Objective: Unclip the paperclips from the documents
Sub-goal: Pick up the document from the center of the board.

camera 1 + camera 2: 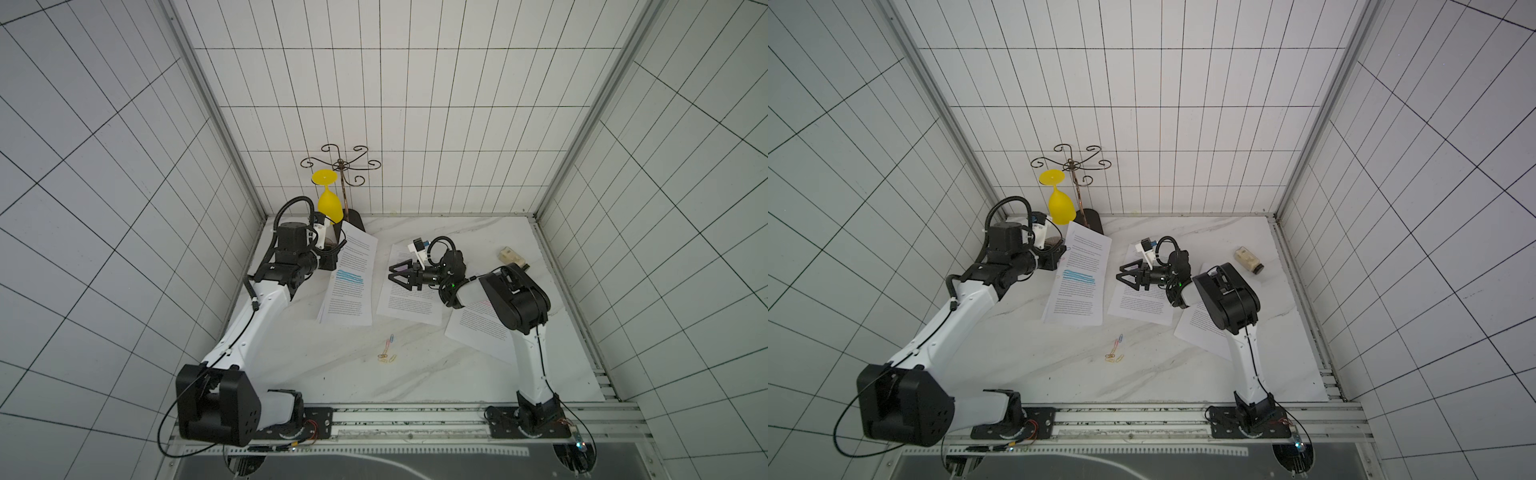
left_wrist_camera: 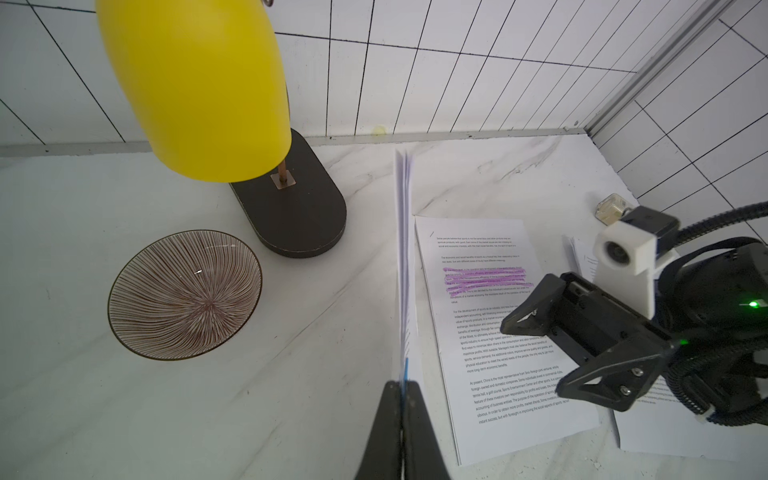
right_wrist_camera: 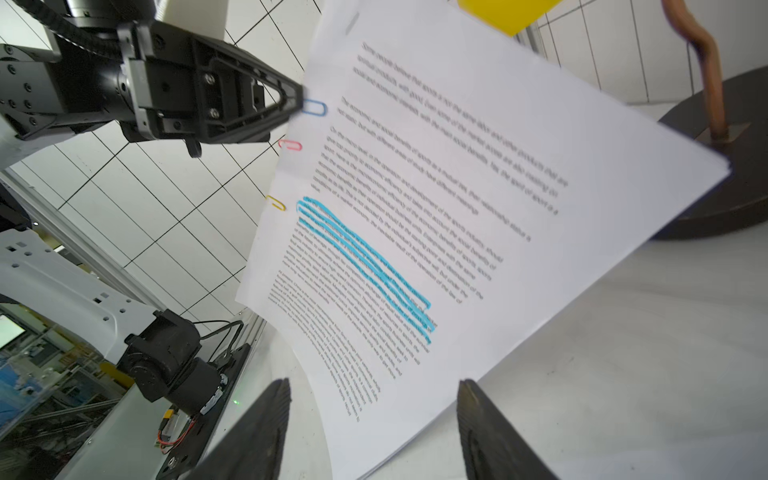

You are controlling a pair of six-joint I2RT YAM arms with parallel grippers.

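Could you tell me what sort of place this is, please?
Probably a robot test cell: white gridded walls enclose a marble-look tabletop, and an aluminium rail at its front carries both arm bases.

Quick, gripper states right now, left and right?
Left gripper: closed, pinching the edge of the blue-highlighted document at its blue paperclip.
Right gripper: open, jaws apart, holding nothing.

The left arm [image 1: 249, 324] and right arm [image 1: 528, 353] wear white shells on their long links and black housings at the joints. A ribbed black cable [image 1: 296, 199] loops over each wrist. The right tool [image 2: 532, 357] has black triangular open-frame fingers [image 2: 629, 380] with silver screws, a white camera block [image 2: 623, 247] and a green light [image 2: 753, 304].
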